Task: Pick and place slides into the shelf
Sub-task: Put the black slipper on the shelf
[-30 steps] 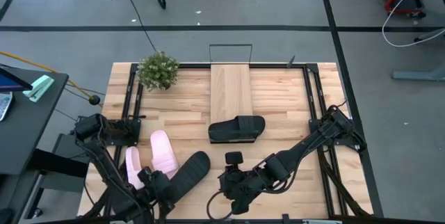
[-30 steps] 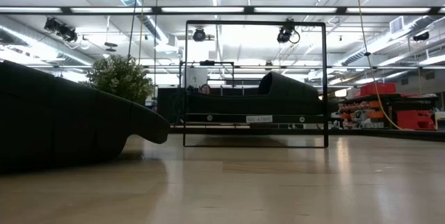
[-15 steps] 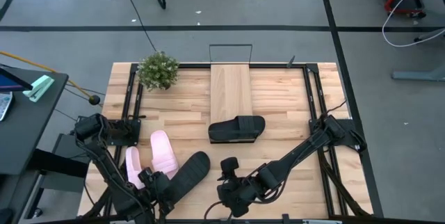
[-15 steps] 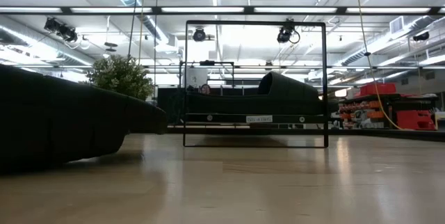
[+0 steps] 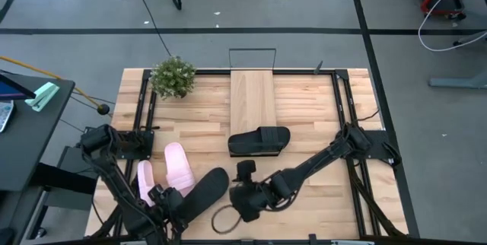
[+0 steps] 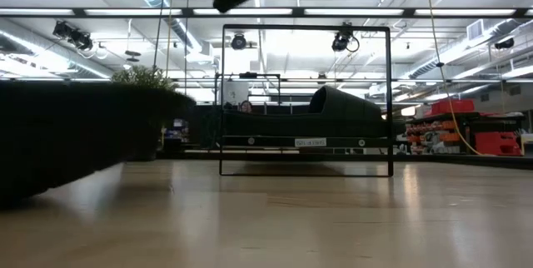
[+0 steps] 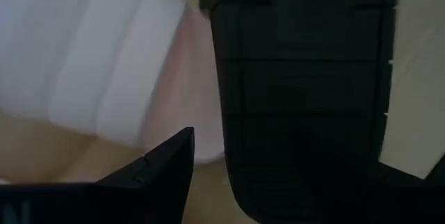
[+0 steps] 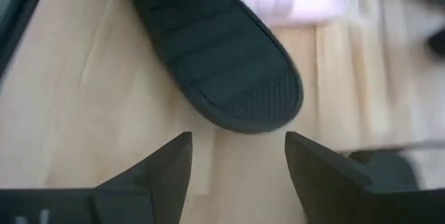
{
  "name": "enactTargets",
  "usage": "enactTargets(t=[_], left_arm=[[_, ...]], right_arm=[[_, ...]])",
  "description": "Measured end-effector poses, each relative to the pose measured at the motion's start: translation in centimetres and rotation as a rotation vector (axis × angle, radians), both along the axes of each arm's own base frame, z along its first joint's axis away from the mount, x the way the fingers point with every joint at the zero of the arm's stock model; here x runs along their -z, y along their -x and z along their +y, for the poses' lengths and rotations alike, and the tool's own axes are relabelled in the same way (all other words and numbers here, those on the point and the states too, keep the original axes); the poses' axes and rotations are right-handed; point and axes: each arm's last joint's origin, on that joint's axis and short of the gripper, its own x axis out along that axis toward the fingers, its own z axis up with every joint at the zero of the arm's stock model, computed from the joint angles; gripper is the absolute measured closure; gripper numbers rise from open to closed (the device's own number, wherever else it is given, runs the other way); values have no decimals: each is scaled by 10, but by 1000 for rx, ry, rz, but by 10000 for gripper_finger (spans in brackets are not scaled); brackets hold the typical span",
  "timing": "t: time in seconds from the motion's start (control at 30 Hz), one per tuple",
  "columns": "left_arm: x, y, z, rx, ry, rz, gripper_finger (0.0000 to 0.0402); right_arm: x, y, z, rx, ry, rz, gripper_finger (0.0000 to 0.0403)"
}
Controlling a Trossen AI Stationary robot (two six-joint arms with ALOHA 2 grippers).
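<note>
Room: grey floor with cables is lying beyond the slatted tabletop (image 5: 304,123); the low view is looking across the wood into a lit hall with ceiling lamps.
Shelf: the light-wood shelf (image 5: 253,102) is lying at the far middle of the tabletop, well ahead of both grippers, its black wire frame (image 6: 306,100) standing upright in the low view.
Black slide on shelf end: one black slide (image 5: 259,141) is resting crosswise at the near end of the shelf, just beyond the right gripper.
Right gripper: the right gripper (image 8: 238,160) is hovering low over the near middle of the tabletop with its fingers (image 8: 161,167) spread wide and nothing between them; its arm is reaching in from the right edge.
Second black slide: the other black slide (image 5: 202,193) is being held up off the tabletop by the left gripper, slanted, with its rounded end (image 8: 257,99) just ahead of the right gripper's fingertips and apart from them.
Left gripper: the left gripper (image 5: 169,203) is sitting at the near left, over the opposite end of that second black slide; its jaws are standing wide with the ribbed black sole (image 7: 299,92) filling the space between them. The fingers are pressing on the sole.
Pink slides: two pale pink slides (image 5: 179,166) are lying side by side just beside the left gripper, one touching the black sole's edge in the left wrist view.
Plant: a small potted plant (image 5: 173,77) is standing at the far left corner, well away from both grippers.
</note>
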Motion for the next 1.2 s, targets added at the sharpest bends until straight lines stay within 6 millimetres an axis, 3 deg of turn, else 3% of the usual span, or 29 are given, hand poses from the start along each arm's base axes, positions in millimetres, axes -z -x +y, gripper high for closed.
enactTargets(t=[0.23,0.37,0.7,1.0,1.2], left_arm=[[13,10,-3,-38,62,-44,167],[14,10,-3,-41,62,-43,172],[15,10,-3,-42,61,-43,173],[15,10,-3,-45,61,-42,173],[16,10,-3,-45,62,-41,173]], right_arm=[[0,-12,-24,425,-347,-72,167],[1,-17,-34,575,-515,-67,167],[5,-26,-52,663,-718,-12,170],[50,-15,-49,864,-829,-13,179],[66,-17,-47,865,-952,-104,177]])
